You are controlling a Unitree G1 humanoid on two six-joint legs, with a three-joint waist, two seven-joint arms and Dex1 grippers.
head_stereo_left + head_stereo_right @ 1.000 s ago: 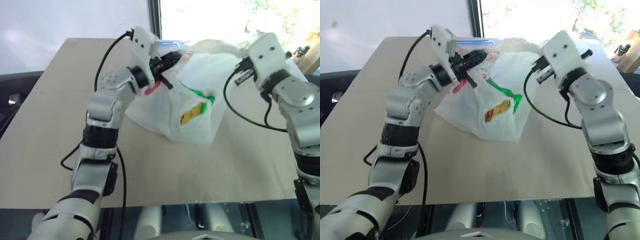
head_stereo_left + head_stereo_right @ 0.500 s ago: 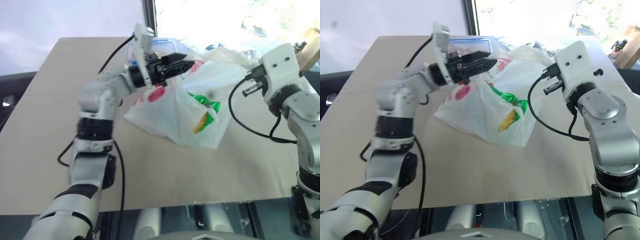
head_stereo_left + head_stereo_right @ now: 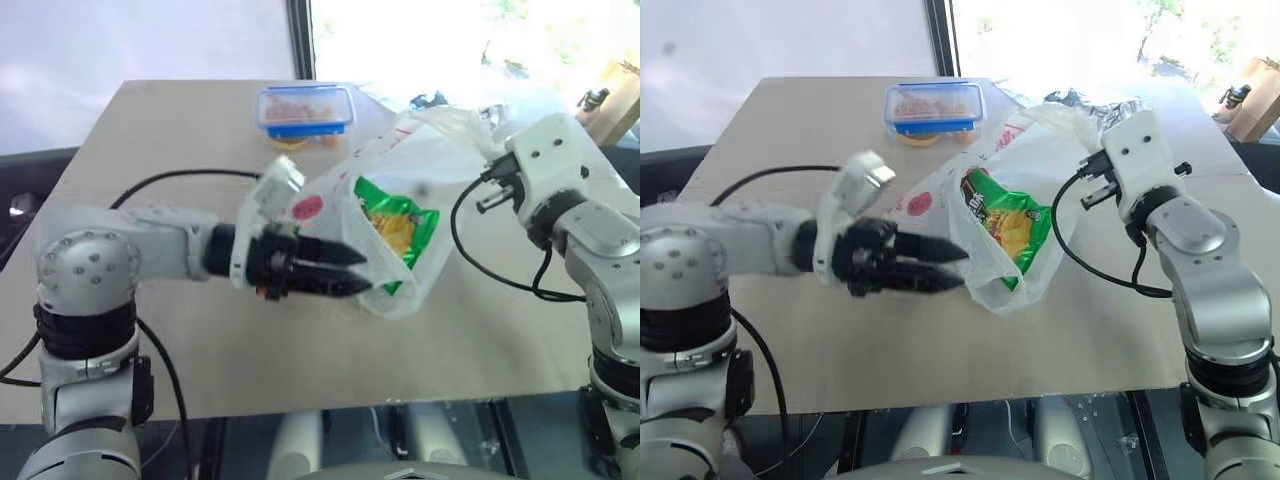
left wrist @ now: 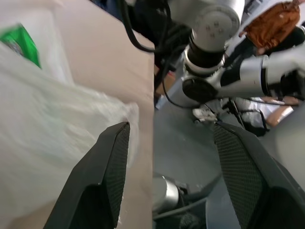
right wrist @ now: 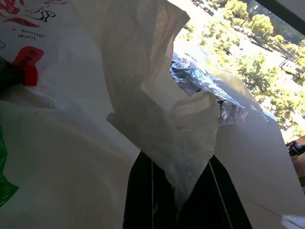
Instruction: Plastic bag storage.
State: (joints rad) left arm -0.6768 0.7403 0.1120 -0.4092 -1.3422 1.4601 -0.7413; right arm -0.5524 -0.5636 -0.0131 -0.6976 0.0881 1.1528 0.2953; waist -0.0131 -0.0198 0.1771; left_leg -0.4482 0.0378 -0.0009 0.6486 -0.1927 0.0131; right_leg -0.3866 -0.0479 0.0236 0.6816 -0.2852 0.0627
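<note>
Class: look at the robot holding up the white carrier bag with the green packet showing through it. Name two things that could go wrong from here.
1. The right gripper holds the plastic bag by a thin pinch of film, which might slip or tear.
2. The left gripper, jaws open, sits close against the bag's lower side and may snag it, tipping out the green snack packet.

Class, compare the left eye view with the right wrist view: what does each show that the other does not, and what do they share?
Left eye view, not the wrist view: the left gripper, fingers apart beside the plastic bag, and a blue-lidded container farther back on the table. Right wrist view, not the eye view: the right gripper up close, its fingers shut on a bunched fold of the bag. Shared: the bag and tabletop.
</note>
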